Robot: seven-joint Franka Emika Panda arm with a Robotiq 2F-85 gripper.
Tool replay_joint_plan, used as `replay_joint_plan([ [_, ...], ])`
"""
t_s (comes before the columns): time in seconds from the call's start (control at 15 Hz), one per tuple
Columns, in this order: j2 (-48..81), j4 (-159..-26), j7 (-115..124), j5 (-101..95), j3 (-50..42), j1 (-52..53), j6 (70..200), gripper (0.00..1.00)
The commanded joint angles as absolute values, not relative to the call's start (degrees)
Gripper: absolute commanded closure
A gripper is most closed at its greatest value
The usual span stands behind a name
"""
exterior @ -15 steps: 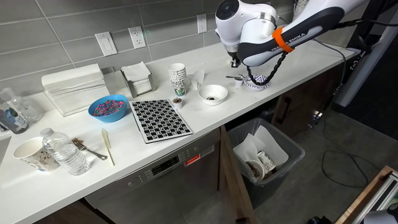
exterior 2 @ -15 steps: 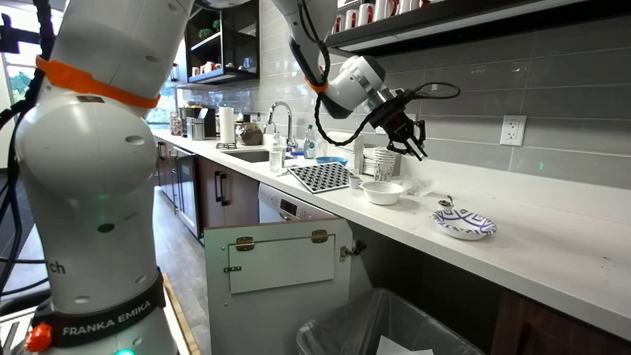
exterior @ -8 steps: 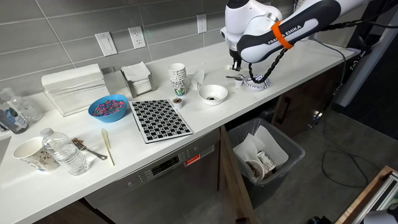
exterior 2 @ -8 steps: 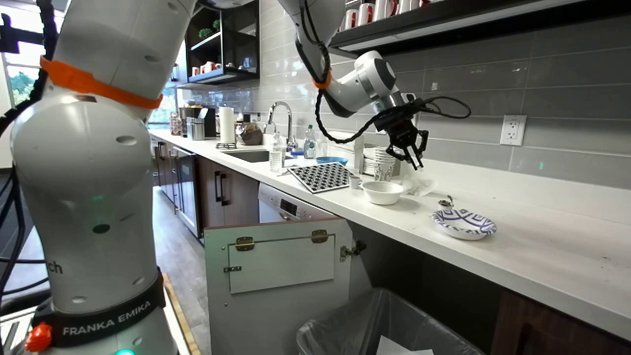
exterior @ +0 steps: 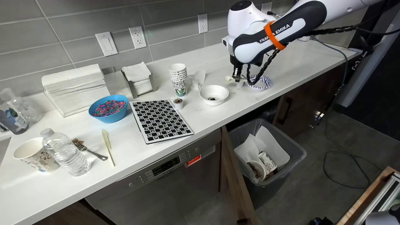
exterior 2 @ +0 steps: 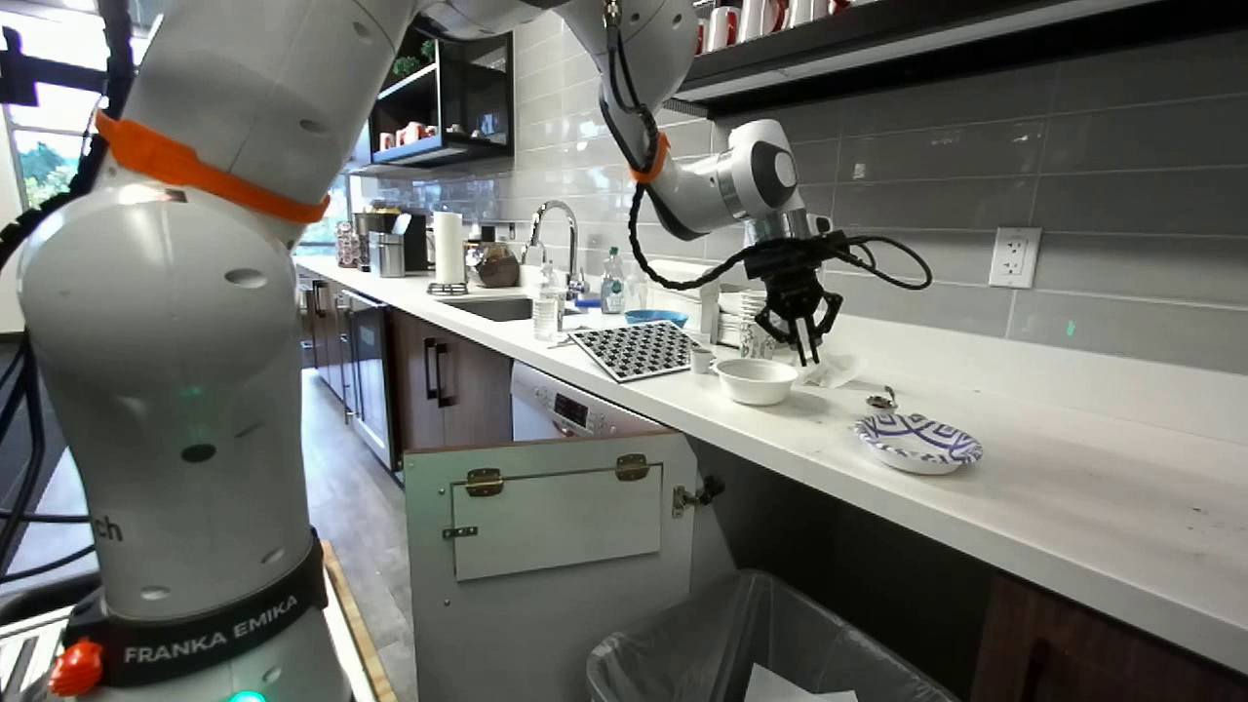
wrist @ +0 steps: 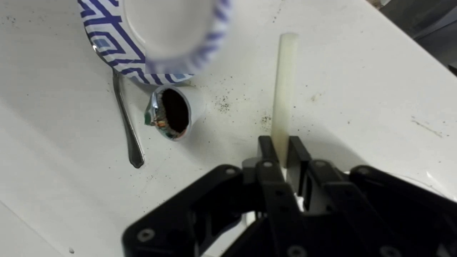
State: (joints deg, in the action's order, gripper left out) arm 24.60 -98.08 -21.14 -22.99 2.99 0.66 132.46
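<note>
The claw (wrist: pixel 283 151) is pinched nearly together, only a handle's thickness between its fingers, gripping a pale utensil (wrist: pixel 284 96) that appears to hang above the table (wrist: pixel 53 135), near the patterned bowl (wrist: pixel 107 39). It looks like thin, matte, cream-coloured plastic: a straight, flat handle on the patterned bowl's side and, in an exterior view, a rounded, spoon-like end away from it. It should be very light and fairly stiff, smooth enough to pivot in so narrow a pinch and apt to snap if bent hard; the flat faces near mid-length seem the best hold. The patterned bowl is round and white with blue-purple lines; just beside it sits a smooth-walled small cup (wrist: pixel 197 103) with dark contents and torn foil, and from behind its rim runs a slim, shiny metal utensil (wrist: pixel 125 117). Farther from it, a plain white bowl (exterior: pixel 215 103) holds dark specks.
</note>
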Motion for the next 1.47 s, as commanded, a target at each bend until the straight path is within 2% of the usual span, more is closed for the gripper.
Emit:
replay_joint_plan([
  [0.0, 27.5, -95.0, -22.5, -19.6, 3.0, 0.6, 130.1, 0.96],
  [1.4, 32.8, -89.3, -17.0, -17.9, 0.9, 1.4, 126.9, 0.96],
])
